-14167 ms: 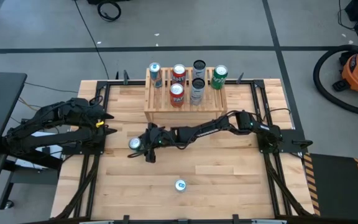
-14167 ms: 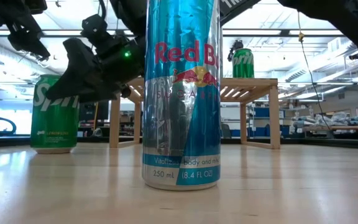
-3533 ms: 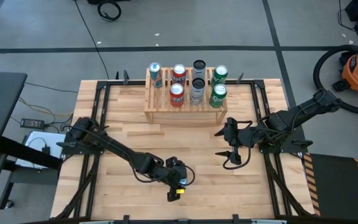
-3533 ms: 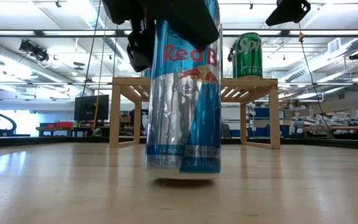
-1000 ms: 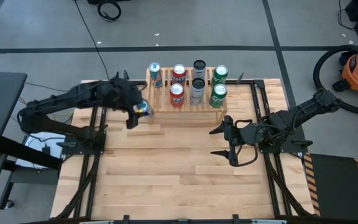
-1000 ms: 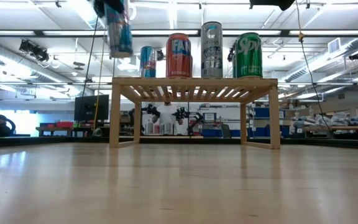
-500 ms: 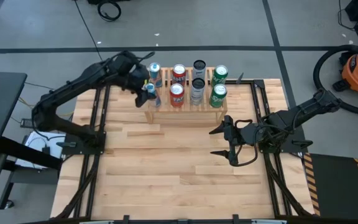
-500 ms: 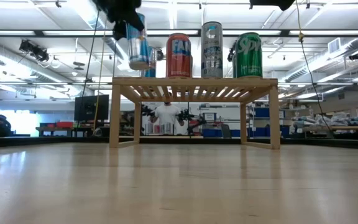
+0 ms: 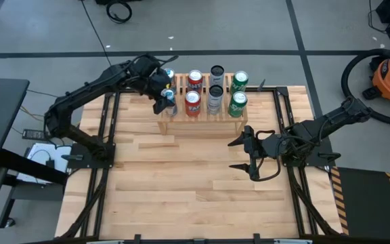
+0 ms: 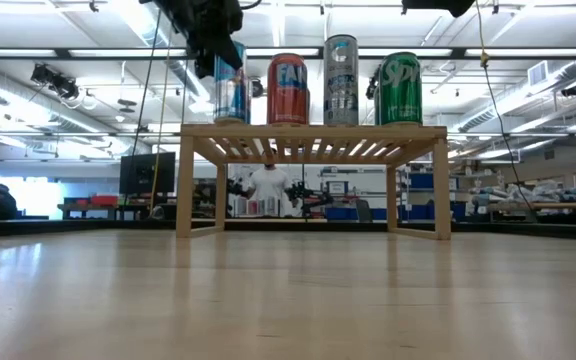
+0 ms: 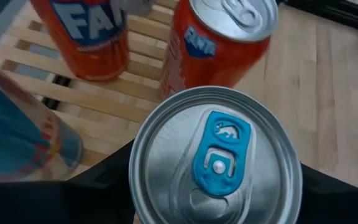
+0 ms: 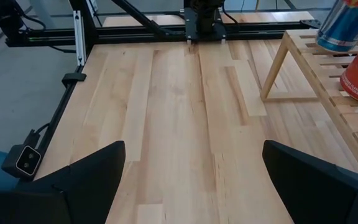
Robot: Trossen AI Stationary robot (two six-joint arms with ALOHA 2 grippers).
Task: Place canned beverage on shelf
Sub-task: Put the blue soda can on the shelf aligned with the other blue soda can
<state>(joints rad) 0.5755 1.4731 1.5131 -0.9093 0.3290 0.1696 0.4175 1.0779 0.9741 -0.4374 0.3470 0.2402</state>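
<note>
Holding the blue can [image 9: 168, 102] pinched from above, the left gripper [image 9: 162, 98] hangs it over the shelf [image 9: 202, 120]'s near-left corner beside the orange can [image 9: 192, 103], filling the row's gap. The right gripper [image 9: 244, 153] waits spread.

light: bright, even, from the ceiling strips [image 10: 298, 52] behind me | shadows: faint on the table [image 9: 202, 183] | glare: sheen on the can lid [image 11: 215, 155] I hold | blur: near blue can [image 11: 17, 124] soft, my own fingers [image 12: 86, 180] dark and unfocused
</note>
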